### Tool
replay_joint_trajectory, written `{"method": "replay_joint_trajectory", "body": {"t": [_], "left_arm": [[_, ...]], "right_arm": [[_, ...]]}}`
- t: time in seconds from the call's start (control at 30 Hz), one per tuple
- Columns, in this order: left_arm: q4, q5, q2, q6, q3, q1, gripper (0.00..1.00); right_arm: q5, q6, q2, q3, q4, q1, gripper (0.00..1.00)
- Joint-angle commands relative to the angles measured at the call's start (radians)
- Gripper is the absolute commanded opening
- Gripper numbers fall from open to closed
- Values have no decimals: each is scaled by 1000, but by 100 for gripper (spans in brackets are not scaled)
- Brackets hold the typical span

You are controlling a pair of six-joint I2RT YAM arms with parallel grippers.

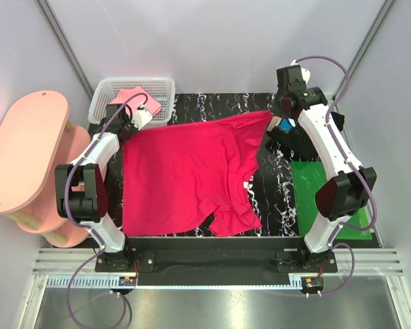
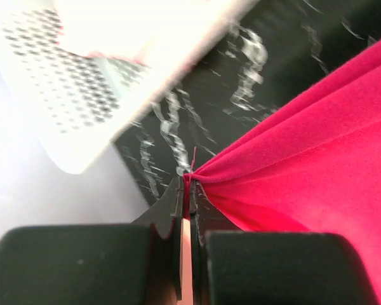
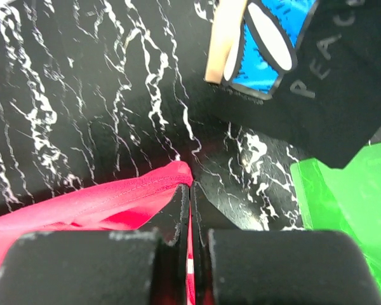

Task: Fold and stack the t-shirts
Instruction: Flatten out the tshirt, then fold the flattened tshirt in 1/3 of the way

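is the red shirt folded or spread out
Spread: the red t-shirt lies mostly open across the table, left gripper and right gripper pinching its far corners.

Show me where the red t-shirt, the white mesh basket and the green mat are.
red t-shirt [image 1: 181, 175], top external view, middle of its spread body.
white mesh basket [image 1: 101, 103], top external view, its left wall.
green mat [image 1: 305, 195], top external view, bare left part.

Left end effector, right end effector clamped
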Motion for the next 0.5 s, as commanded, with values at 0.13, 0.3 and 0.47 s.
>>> {"method": "replay_joint_trajectory", "body": {"t": [0.13, 0.3, 0.47], "left_arm": [[175, -139, 43, 72, 76, 15, 0], [166, -139, 40, 54, 76, 15, 0], [213, -139, -35, 67, -57, 13, 0]], "right_arm": [[79, -38, 49, 74, 33, -11, 0], [46, -54, 93, 131, 16, -11, 0], [-28, -12, 33, 39, 21, -5, 0]]}}
